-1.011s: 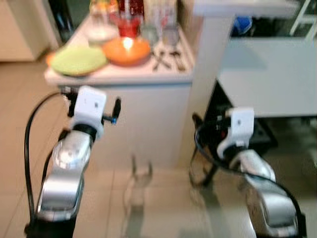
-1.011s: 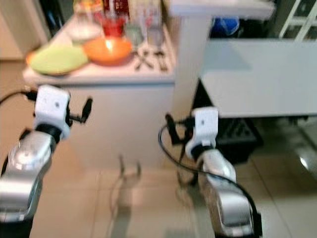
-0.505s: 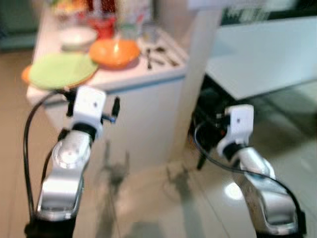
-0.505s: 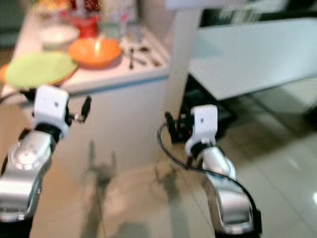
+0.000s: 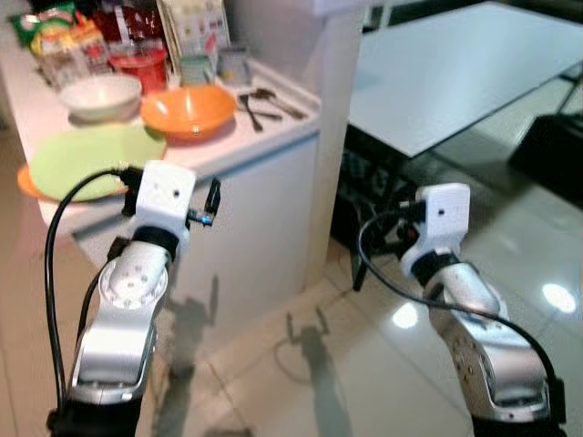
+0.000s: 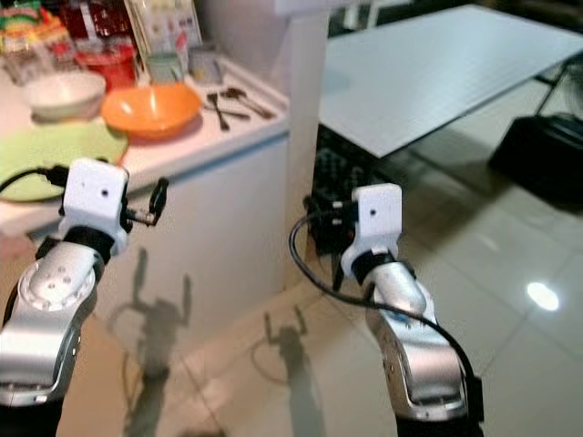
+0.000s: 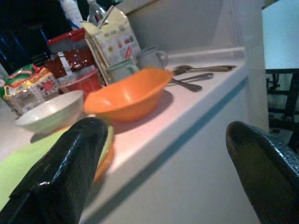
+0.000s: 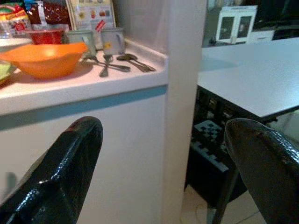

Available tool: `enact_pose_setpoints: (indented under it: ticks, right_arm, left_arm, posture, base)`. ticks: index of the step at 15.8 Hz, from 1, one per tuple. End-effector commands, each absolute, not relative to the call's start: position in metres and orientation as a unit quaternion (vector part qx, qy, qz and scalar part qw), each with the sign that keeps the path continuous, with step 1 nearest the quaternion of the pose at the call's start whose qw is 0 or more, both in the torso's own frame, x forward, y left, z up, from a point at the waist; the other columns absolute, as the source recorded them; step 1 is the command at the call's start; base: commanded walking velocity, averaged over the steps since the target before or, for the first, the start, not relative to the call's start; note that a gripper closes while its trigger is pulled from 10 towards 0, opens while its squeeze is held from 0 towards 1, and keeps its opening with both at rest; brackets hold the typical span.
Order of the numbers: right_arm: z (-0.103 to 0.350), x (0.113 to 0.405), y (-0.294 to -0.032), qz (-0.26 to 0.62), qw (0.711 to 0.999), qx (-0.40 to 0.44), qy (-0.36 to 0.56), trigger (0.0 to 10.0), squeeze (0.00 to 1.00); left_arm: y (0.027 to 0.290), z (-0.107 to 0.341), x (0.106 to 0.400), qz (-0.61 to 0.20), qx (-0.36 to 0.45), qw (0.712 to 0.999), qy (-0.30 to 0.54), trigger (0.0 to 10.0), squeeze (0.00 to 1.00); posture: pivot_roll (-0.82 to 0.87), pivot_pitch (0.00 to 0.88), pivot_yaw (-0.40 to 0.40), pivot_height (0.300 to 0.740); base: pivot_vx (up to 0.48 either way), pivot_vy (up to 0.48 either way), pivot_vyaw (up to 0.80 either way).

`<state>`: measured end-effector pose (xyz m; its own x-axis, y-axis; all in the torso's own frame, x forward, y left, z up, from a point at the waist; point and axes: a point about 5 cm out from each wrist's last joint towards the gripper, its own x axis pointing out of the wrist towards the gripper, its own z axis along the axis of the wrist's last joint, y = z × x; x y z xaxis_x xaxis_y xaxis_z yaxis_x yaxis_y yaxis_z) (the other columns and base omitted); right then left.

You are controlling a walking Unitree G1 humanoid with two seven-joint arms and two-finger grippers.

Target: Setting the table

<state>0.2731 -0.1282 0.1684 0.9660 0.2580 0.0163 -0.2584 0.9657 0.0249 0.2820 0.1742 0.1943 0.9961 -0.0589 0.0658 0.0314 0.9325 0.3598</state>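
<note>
A white counter [image 5: 273,144] on my left carries a green plate [image 5: 86,159], an orange bowl [image 5: 187,109], a white bowl [image 5: 100,94], some cutlery [image 5: 264,102] and two cups [image 5: 196,69]. A long white dining table [image 5: 455,64] stretches away on my right. My left gripper [image 7: 163,135] is open and empty, held in front of the counter's edge at about plate height. My right gripper [image 8: 163,128] is also open and empty, lower down, facing the counter's side and the white pillar [image 5: 337,109].
Behind the bowls stand a red container [image 5: 138,64], a carton [image 5: 193,25] and snack packets [image 5: 55,36]. A black crate [image 5: 364,187] sits under the dining table, and a dark object [image 5: 551,150] stands at the far right. Glossy tiled floor [image 5: 301,382] lies below.
The whole view has swung: the counter now lies further left and the dining table fills the right. Both arms keep the same raised pose with fingers open.
</note>
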Motion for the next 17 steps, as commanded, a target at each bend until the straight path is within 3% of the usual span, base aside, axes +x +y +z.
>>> enact_pose_setpoints:
  ticks: [1,4,8,10,17]
  right_arm:
    - [0.172,0.274,-0.121,0.145,0.989,0.010,-0.012,10.0,0.00]
    - [0.175,0.275,-0.120,0.148,0.989,0.004,-0.016,10.0,0.00]
    - [0.179,0.276,-0.117,0.162,0.986,-0.026,-0.024,10.0,0.00]
    - [0.183,0.277,-0.114,0.173,0.984,-0.032,-0.032,10.0,0.00]
    - [0.188,0.280,-0.112,0.184,0.981,-0.044,-0.041,10.0,0.00]
  left_arm:
    - [0.181,0.194,0.281,-0.007,0.186,0.982,-0.034,10.0,0.00]
    - [0.180,0.195,0.281,-0.008,0.178,0.983,-0.039,10.0,0.00]
    - [0.169,0.201,0.278,-0.023,0.177,0.981,-0.070,10.0,0.00]
    - [0.168,0.202,0.278,-0.025,0.164,0.984,-0.067,10.0,0.00]
    - [0.170,0.205,0.280,-0.019,0.159,0.985,-0.068,10.0,0.00]
  posture:
    - [0.06,0.000,-0.008,0.740]
    - [0.06,0.000,-0.007,0.740]
    - [0.07,0.000,-0.014,0.740]
    - [0.07,0.000,-0.015,0.740]
    - [0.07,0.000,-0.016,0.740]
  base:
    - [0.000,0.431,0.00]
    - [0.000,0.406,0.00]
    - [0.000,0.000,0.00]
    - [0.000,0.000,0.80]
    - [0.380,0.000,0.80]
